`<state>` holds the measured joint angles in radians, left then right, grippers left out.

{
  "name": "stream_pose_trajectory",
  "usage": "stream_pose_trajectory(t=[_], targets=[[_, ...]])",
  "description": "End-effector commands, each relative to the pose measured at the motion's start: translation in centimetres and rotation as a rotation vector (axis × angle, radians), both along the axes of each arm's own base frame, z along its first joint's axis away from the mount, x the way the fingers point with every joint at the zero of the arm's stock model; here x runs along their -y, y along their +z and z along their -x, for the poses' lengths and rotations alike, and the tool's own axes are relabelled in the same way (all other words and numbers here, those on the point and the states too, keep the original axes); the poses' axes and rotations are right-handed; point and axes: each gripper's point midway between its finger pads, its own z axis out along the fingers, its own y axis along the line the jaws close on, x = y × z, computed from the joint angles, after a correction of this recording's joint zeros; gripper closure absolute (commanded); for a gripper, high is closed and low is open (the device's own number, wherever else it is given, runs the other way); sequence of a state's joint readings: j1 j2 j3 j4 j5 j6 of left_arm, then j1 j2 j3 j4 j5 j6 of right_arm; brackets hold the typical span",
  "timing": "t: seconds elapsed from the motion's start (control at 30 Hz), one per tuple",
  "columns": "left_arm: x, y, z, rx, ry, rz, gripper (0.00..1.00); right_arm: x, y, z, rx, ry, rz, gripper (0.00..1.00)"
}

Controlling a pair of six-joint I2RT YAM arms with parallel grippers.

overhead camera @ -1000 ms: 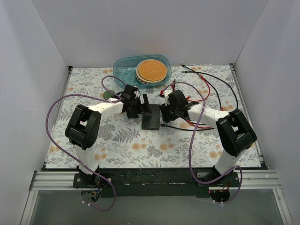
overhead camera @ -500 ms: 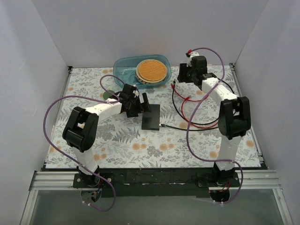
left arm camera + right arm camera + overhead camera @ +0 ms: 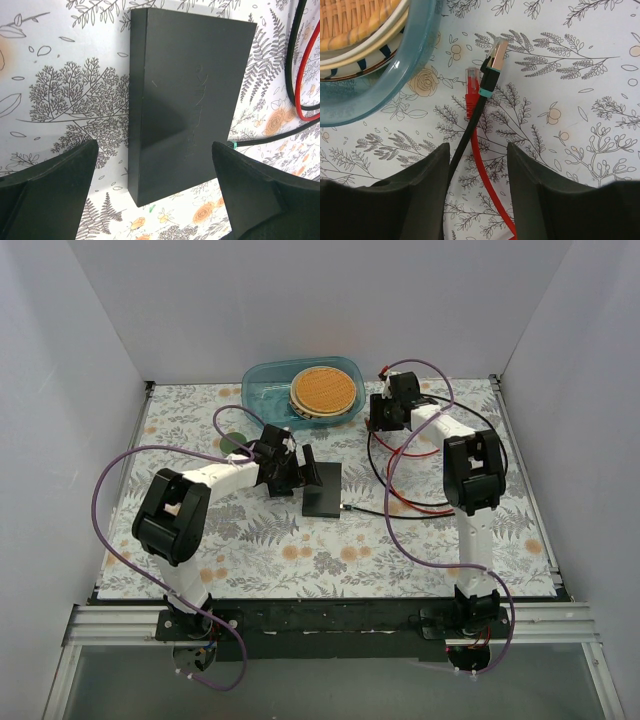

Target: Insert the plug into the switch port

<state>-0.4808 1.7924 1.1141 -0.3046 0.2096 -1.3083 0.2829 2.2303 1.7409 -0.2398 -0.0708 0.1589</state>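
The switch is a flat black box (image 3: 322, 490) on the floral mat, seen close in the left wrist view (image 3: 185, 95). A black cable end (image 3: 231, 145) sits at its right side. My left gripper (image 3: 298, 468) is open and empty, its fingers (image 3: 45, 195) spread wide just short of the box. A black cable's plug with a teal boot (image 3: 491, 67) lies beside a red plug (image 3: 471, 82) on the mat by the bowl. My right gripper (image 3: 477, 195) is open above both cables, which run between its fingers. It is at the back right in the top view (image 3: 380, 412).
A blue bowl (image 3: 262, 380) holding a wicker plate (image 3: 323, 390) stands at the back, just left of the plugs (image 3: 380, 90). Red and black cables (image 3: 405, 455) loop over the mat's right half. A small green disc (image 3: 232, 440) lies behind the left arm. White walls enclose the mat.
My right arm has swung from beside the switch to the back right, then shifted a little left towards the bowl. The left arm has barely moved.
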Motion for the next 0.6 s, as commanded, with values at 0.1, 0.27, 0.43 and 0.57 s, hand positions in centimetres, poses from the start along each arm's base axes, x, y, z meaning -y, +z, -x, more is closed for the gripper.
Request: stream_pose_trajectory(t=[0.1, 0.27, 0.43, 0.57], targets=[[0.0, 2.7, 0.1, 0.067, -0.012, 0.041, 0.02, -1.5, 0.4, -1.8, 0.032, 0.012, -0.071, 0.47], [-0.2, 2.9, 0.4, 0.071, -0.019, 0.04, 0.02, -1.5, -1.4, -2.4, 0.006, 0.0, -0.055, 0.54], [-0.3, 3.5, 0.5, 0.083, -0.017, 0.038, 0.02, -1.0, -2.0, -2.1, 0.009, -0.013, -0.038, 0.79], [-0.4, 3.8, 0.6, 0.092, -0.015, 0.04, 0.02, -0.1, 1.0, -1.3, 0.073, -0.032, -0.047, 0.84]])
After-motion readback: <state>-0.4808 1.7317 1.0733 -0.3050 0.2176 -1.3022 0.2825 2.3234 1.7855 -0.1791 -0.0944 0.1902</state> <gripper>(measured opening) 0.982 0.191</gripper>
